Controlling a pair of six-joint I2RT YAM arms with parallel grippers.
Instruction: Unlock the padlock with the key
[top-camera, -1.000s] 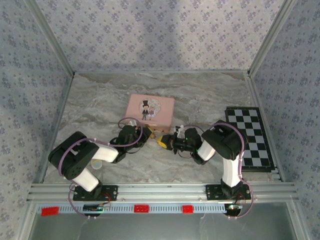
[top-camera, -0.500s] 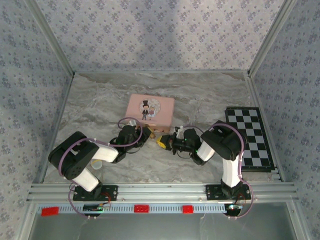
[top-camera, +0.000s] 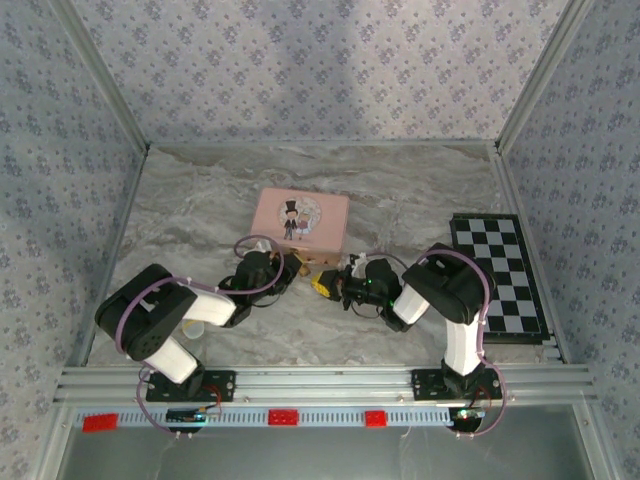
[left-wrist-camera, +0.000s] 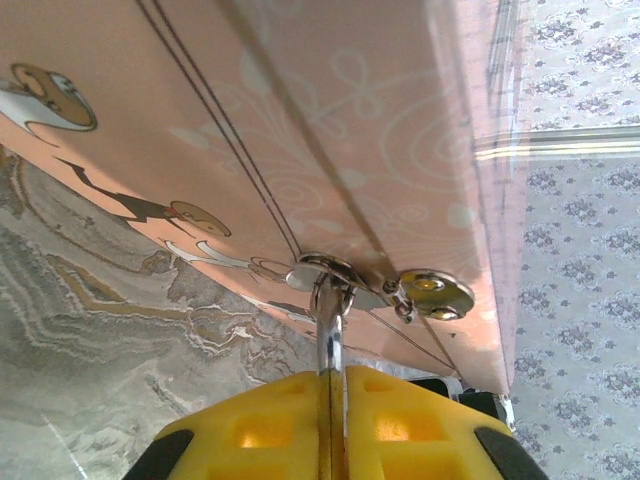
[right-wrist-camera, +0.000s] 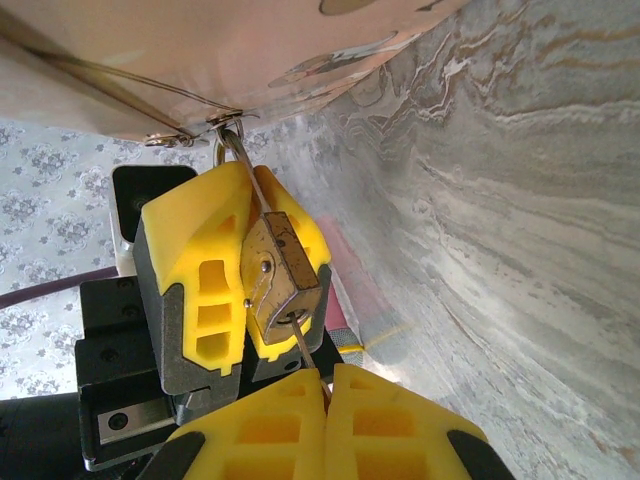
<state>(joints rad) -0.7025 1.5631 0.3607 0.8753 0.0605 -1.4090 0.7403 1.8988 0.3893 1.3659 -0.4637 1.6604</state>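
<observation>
The brass padlock (right-wrist-camera: 278, 268) hangs by its thin silvery shackle (left-wrist-camera: 330, 335) from the ring on the front of the pink picture tin (top-camera: 300, 220). My left gripper (left-wrist-camera: 333, 400) is shut on the padlock; its yellow fingers (right-wrist-camera: 205, 260) clamp the brass body from both sides. The key (right-wrist-camera: 308, 350) is a thin metal shaft with its tip in the keyhole on the padlock's underside. My right gripper (right-wrist-camera: 325, 400) is shut on the key's other end, right below the padlock. From above, the left gripper (top-camera: 292, 266) and right gripper (top-camera: 322, 284) meet at the tin's front edge.
A black-and-white chessboard (top-camera: 500, 270) lies at the right side of the marble table. The tin's round metal clasp (left-wrist-camera: 435, 293) sits beside the shackle ring. A pale small object (top-camera: 195, 328) lies by the left arm's base. Patterned walls close in three sides.
The right gripper has crept slightly left, closer to the left gripper and the padlock. The left arm and the tin have stayed put.
</observation>
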